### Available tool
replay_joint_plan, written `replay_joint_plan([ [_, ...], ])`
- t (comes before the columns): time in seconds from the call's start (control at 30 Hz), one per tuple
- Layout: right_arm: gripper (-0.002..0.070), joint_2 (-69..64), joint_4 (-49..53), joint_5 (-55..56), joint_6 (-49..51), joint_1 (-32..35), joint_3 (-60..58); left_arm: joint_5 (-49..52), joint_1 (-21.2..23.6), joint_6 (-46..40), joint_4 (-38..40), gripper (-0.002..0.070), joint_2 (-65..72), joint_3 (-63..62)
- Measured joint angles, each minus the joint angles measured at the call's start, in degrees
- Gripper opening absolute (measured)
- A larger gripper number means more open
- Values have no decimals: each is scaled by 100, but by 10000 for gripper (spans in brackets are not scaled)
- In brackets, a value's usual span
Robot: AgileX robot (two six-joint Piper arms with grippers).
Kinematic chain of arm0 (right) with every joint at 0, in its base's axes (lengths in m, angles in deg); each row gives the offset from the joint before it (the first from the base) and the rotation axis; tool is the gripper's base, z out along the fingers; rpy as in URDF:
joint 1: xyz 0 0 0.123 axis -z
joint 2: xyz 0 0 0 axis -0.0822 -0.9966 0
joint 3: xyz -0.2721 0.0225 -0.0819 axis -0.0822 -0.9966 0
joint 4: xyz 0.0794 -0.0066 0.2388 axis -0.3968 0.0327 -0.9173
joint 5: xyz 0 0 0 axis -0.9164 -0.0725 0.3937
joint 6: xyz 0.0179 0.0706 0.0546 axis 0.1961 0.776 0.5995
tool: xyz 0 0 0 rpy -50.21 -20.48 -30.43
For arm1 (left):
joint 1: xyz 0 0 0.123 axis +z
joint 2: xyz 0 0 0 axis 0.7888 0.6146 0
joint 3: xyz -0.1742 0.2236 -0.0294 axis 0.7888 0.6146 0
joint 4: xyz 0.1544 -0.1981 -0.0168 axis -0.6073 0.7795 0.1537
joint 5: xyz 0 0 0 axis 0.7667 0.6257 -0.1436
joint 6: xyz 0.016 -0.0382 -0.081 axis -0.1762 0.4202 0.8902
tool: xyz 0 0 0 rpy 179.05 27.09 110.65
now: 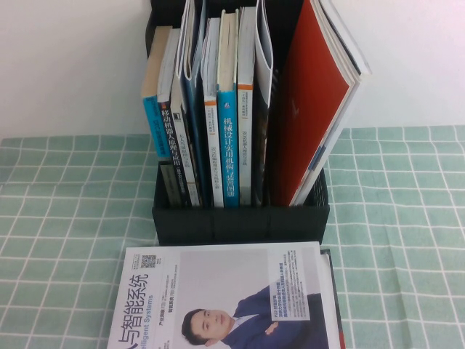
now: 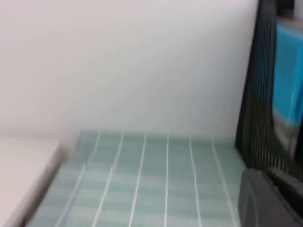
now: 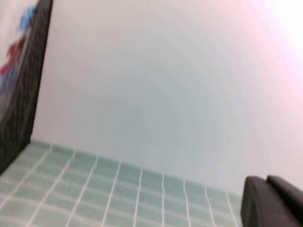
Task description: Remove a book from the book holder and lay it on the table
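A: Where is the thin magazine with the white front and blue and red letters (image 3: 16, 52)?

B: In the right wrist view, a strip of it shows blurred, just past the mesh side of the black plastic book holder (image 1: 240, 222). In the high view I cannot pick its cover out among the others.

A: How much room is there around the holder?

B: Bare cloth lies open on both of its flanks. In front there is little room. A white magazine showing a man in a blue suit (image 1: 218, 291) lies flat there, its far edge just beside the holder's front wall. The plain white wall (image 1: 73, 58) stands close behind.

A: What is in the holder?

B: On the left and in the middle, upright books are packed spine-out. One has a bright blue spine with white characters (image 1: 229, 145). Thin floppy magazines stick up above them. The right slot holds a red-covered magazine (image 1: 312, 109) that leans to the right, with its top past the holder's rim.

A: What about the table?

B: It is a flat surface under a pale green cloth with a white grid (image 1: 65, 203), slightly creased.

A: And the 2 grippers?

B: Neither appears in the high view. The left gripper (image 2: 269, 172) is high over the cloth, close to the holder's left mesh side. Its dark fingers are pressed together and hold nothing. The right gripper (image 3: 266, 178) is high over the cloth on the holder's right, well apart from it. It is fully closed and empty.
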Motion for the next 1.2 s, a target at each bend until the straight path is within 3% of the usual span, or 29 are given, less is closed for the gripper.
replay_joint_plan([
  [0.2, -1, 0, 84, 1567, 222, 0, 0, -1465, 0, 425, 570, -3, 0, 9],
  [0.37, -1, 0, 100, 2399, 187, 0, 0, -1868, 0, 670, 715, -3, 0, 9],
  [0.53, -2, 0, 100, 2450, 16, 0, 0, -2388, 0, 1461, 809, -3, 0, 9],
  [0.7, -1, 0, 90, 2103, 41, 0, 59, -3034, 0, 1645, 817, -3, 0, 22],
  [0.77, -1, 0, 130, 1541, 80, 0, 270, -2677, 0, 1615, 705, -3, -10, -124],
  [0.97, -1, 0, 202, -50, 80, 0, 1255, -51, -12, 1509, -362, -3, 221, -1678],
  [1.2, -1, -967, 210, 257, 451, 0, 1581, 798, -127, 637, -412, -3, 1288, -2460],
])
